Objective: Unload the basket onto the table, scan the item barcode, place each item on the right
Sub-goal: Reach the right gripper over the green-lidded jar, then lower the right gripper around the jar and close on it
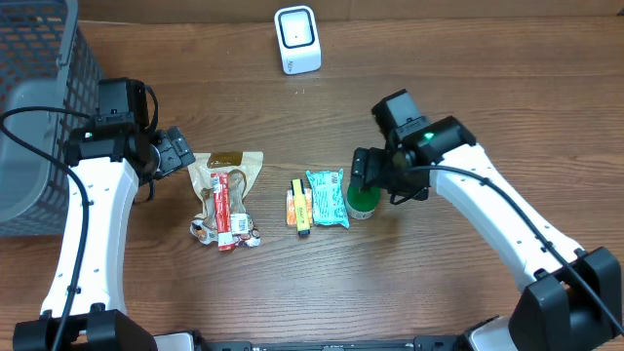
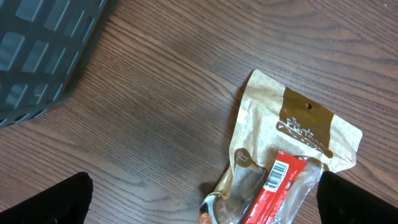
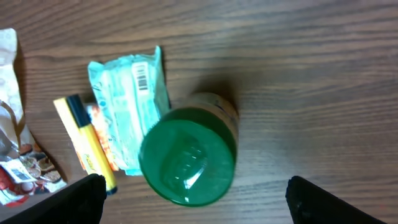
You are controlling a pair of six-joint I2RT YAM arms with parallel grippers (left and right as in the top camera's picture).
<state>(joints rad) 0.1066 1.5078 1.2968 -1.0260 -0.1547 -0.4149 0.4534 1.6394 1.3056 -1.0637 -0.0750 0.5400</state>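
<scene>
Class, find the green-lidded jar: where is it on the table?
In the overhead view, the green-lidded jar stands right of centre, immediately beside the teal packet, on that packet's right.

No word or number can be read anywhere. A white barcode label (image 2: 281, 174) sits on the red wrapper (image 2: 267, 202), its digits too small to tell. The teal packet (image 3: 127, 106) carries a printed barcode (image 3: 142, 77) toward its 1 o'clock corner. The kraft pouch (image 2: 261, 106) bears white script on its brown band (image 2: 305, 124), but it is illegible.
</scene>
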